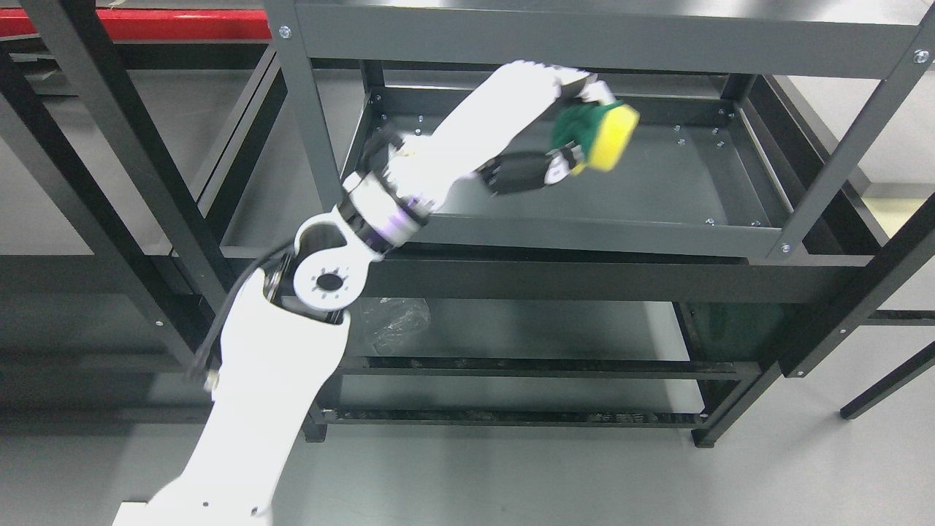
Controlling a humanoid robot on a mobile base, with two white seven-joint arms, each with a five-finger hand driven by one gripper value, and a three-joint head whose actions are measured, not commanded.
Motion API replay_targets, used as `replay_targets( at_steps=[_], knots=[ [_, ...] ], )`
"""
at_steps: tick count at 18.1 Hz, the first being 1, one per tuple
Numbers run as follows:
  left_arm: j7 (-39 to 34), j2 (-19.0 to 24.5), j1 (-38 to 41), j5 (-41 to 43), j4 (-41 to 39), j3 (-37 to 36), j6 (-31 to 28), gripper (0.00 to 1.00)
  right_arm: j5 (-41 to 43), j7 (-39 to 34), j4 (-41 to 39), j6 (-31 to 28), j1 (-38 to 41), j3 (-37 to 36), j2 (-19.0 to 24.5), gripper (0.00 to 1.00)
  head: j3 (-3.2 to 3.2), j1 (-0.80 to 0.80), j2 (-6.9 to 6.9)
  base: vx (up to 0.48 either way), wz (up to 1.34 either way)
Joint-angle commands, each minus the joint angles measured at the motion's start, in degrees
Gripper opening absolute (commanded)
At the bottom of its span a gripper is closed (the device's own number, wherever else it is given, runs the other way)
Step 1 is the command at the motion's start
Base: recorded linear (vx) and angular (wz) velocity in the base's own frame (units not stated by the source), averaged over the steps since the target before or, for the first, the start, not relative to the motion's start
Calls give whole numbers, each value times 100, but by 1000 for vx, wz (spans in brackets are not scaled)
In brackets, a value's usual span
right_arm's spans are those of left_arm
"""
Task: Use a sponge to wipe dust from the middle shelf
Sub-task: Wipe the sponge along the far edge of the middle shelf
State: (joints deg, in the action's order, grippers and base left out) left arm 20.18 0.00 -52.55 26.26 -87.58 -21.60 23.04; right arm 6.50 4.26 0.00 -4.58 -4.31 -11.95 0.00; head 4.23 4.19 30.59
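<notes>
Sponge (600, 135) sits pinched in the left hand (566, 131) above the middle shelf (657, 183); contact unclear, so wiping looks barely begun, most of the surface left.

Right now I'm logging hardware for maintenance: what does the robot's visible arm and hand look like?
The left arm has glossy white shells, a round white elbow joint with a dark centre hole, and a black cable along its outer side. A black-and-purple ring bands the wrist. The left hand is white-backed, with black finger segments.
</notes>
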Motion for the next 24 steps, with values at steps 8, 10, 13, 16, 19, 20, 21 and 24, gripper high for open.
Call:
replay_targets(
  at_steps=[8, 10, 13, 16, 19, 20, 21, 24],
  knots=[
    [276, 100, -4158, 1591, 2860, -2761, 254, 0, 0, -4, -100, 19, 0, 0, -100, 100, 0, 0, 0, -2, 7],
    [258, 100, -4149, 1855, 3070, -2797, 429, 0, 0, -4, -100, 19, 0, 0, -100, 100, 0, 0, 0, 0, 0],
    [240, 100, -4010, 1988, 3168, -2823, 570, 0, 0, -4, -100, 19, 0, 0, -100, 100, 0, 0, 0, 0, 0],
    [240, 100, -3571, 2181, 3159, -2736, 719, 0, 0, -4, -100, 19, 0, 0, -100, 100, 0, 0, 0, 0, 0],
    [249, 100, -3455, 2217, 2975, -2411, 974, 0, 0, -4, -100, 19, 0, 0, -100, 100, 0, 0, 0, 0, 0],
    [258, 100, -3455, 2217, 2870, -2271, 1053, 0, 0, -4, -100, 19, 0, 0, -100, 100, 0, 0, 0, 0, 0],
    [275, 200, -3455, 2208, 2712, -2113, 1132, 0, 0, -4, -100, 19, 0, 0, -100, 100, 0, 0, 0, 0, 0],
    [468, 832, -3455, 2182, 2220, -1621, 1526, 0, 0, -4, -100, 19, 0, 0, -100, 100, 0, 0, 0, 0, 0]
  ],
)
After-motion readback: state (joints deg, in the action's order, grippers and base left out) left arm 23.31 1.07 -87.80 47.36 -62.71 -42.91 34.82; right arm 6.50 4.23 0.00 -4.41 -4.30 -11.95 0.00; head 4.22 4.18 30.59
